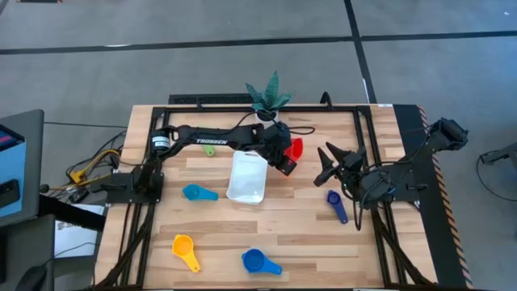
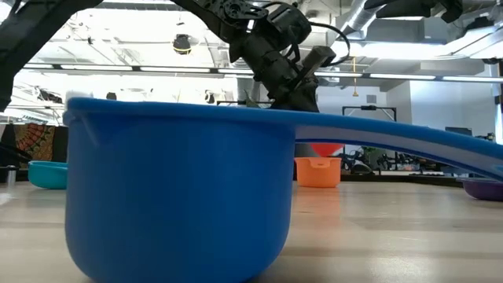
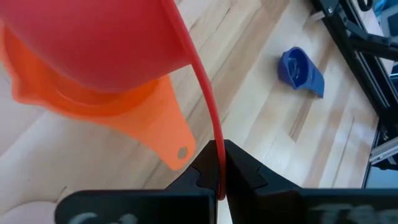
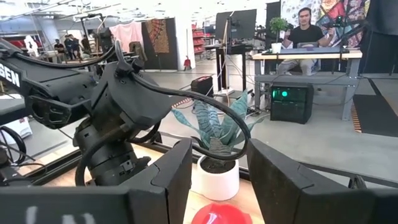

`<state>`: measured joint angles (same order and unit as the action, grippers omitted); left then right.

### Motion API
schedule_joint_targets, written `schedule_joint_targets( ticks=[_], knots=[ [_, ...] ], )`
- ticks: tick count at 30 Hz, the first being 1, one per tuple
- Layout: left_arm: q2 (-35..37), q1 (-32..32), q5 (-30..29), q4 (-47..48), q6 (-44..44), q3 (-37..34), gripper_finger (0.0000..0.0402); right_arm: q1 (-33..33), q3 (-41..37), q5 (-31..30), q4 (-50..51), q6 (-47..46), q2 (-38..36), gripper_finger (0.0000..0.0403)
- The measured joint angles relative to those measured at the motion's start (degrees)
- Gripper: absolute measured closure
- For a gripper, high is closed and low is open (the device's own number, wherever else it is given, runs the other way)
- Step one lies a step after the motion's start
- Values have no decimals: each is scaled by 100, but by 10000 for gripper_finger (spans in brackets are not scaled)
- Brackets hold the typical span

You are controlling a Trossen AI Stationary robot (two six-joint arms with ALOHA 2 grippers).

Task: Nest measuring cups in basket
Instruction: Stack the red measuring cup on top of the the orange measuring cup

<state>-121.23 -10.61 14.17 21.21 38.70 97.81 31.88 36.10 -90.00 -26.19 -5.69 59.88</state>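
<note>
1. Red measuring cup (image 3: 99, 43) held by its thin handle, pinched edge-on between the closed fingers of the left gripper (image 3: 219, 171); bowl raised off the wood, directly above the orange cup (image 3: 124, 106) in the left wrist view.
2. Seen from the high view: left gripper (image 1: 284, 160) placed just right of the basket (image 1: 247, 179), with the red cup (image 1: 295, 149) showing at its right side, near the table's far middle.
3. Basket, white and shallow, sat at table centre; nothing made out inside it from above.
4. Right gripper (image 1: 329, 166) hovering right of the red cup, fingers spread apart and holding nothing; confirmed in the right wrist view (image 4: 219, 180), with the red cup's top (image 4: 222, 213) visible between the two fingers.
5. Navy cup (image 1: 336, 205) lay on the wood just in front of the right gripper; also visible in the left wrist view (image 3: 300, 71).
6. Light blue cup (image 1: 198, 193) lay left of the basket; green cup (image 1: 209, 149) farther back on the left, beside the left arm.
7. Yellow cup (image 1: 185, 250) and blue cup (image 1: 258, 262) lay near the front edge, well apart from the basket; blue cup (image 2: 177, 196) filled most of the low view.
8. Potted plant (image 1: 269, 99) stood at the far edge of the table (image 1: 404, 250), behind the left gripper.
</note>
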Motion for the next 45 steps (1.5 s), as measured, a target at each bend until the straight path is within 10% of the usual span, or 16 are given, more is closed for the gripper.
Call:
schedule_joint_targets(
  ticks=[21, 33, 45],
  knots=[
    [62, -21, 105, 1253, -990, 760, 195, 5, 0, 0, 8, 14, 0, 217],
    [1250, 590, -2824, 3297, -2500, 1211, 229, 395, -145, 54, 784, -870, -2, 223],
    [3625, 562, -2963, 657, -2109, -2899, 273, -1145, -555, 3468, 3689, -4754, 56, 301]
  ],
)
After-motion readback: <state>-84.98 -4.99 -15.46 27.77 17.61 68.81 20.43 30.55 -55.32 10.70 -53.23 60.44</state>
